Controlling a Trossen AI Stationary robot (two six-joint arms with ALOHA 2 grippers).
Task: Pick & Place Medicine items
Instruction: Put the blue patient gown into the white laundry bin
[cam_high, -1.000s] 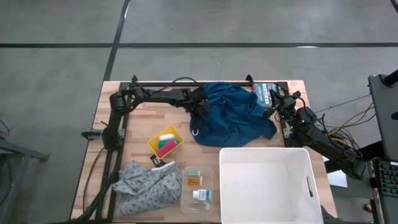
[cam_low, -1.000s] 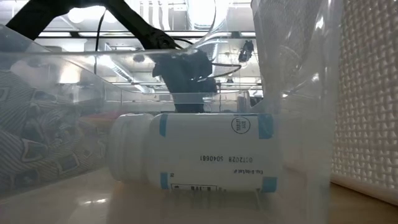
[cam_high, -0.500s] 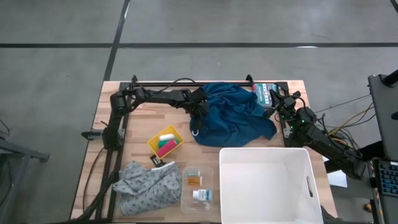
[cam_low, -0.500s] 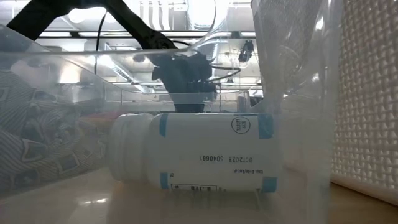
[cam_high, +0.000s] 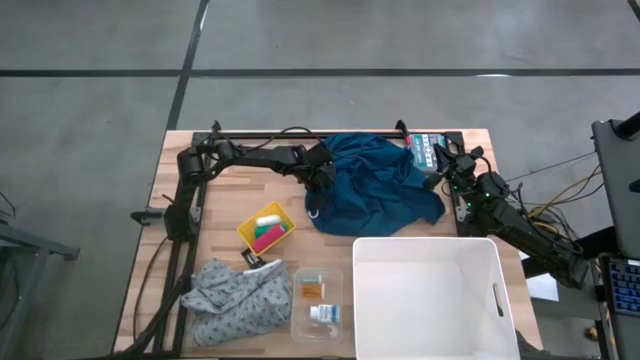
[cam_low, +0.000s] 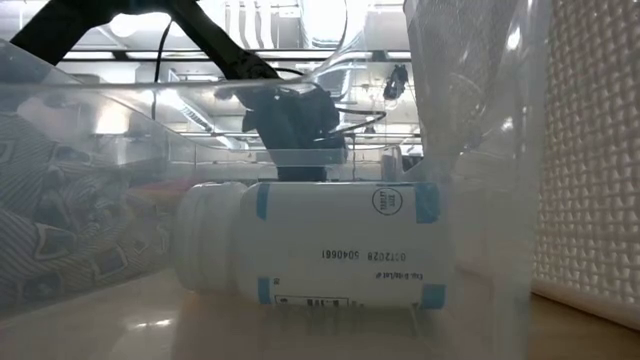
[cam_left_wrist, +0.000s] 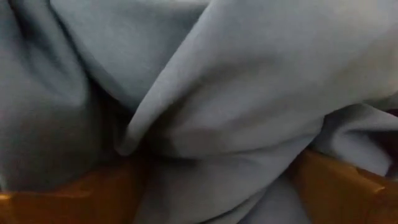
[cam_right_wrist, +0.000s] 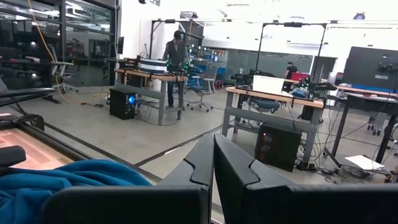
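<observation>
The medicine items lie in a clear tub near the table's front edge. One is a white bottle with blue bands, on its side. The other is a small orange item, beside it. My left gripper reaches down at a slant into the left edge of a crumpled blue cloth at the table's far middle. That cloth fills the left wrist view, and the fingers show at the bottom left and right. My right gripper is shut and empty, pulled back at the table's far right. My left gripper stands against the blue cloth's left edge, slanting down from the table's left. Its open fingers show on either side of the cloth's folds, but I cannot tell whether they touch the cloth.
A large white bin takes up the near right. A yellow tray with small items sits left of centre. A grey patterned cloth lies at the near left. A teal packet lies at the far right.
</observation>
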